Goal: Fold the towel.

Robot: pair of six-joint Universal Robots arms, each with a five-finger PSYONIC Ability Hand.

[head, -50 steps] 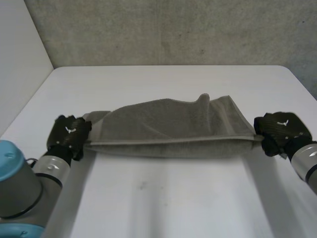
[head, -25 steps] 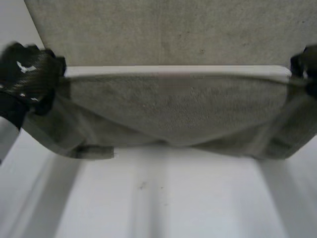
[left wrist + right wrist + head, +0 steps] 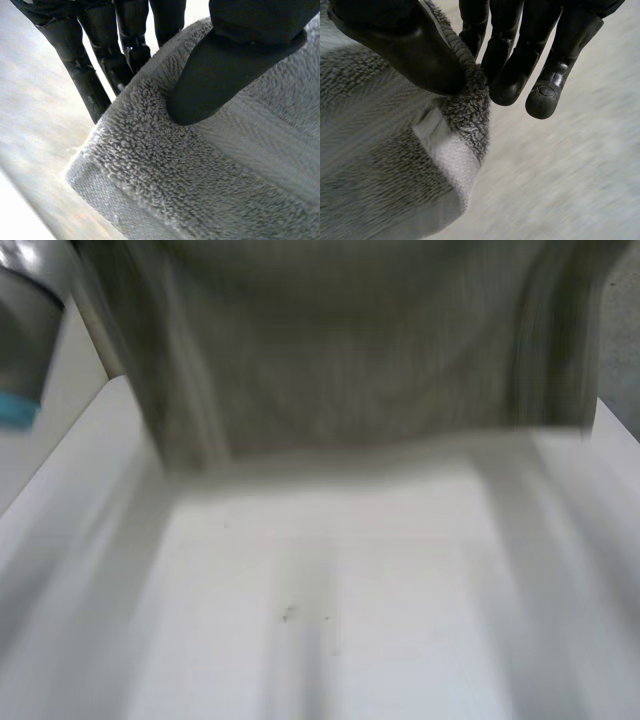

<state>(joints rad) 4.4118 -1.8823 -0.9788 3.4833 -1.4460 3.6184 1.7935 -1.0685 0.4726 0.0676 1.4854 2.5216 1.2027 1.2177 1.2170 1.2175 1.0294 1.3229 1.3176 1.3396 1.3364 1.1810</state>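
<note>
Pinching grey towel (image 3: 340,360) by one corner each: left hand (image 3: 235,65) thumb against fingers, right hand (image 3: 420,55) likewise, near white label (image 3: 447,150). Towel hangs spread above white table (image 3: 330,620). Judged step: lift for fold. Next move calls for laying held edge squarely over opposite edge.

readable text: none | towel (image 3: 370,165) sewn tag (image 3: 447,150): no print legible | signs, numbers: none

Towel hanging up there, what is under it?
Below the hanging towel you can see the white table. The towel covers the table's far edge and whatever is behind it, so that part cannot be seen.
</note>
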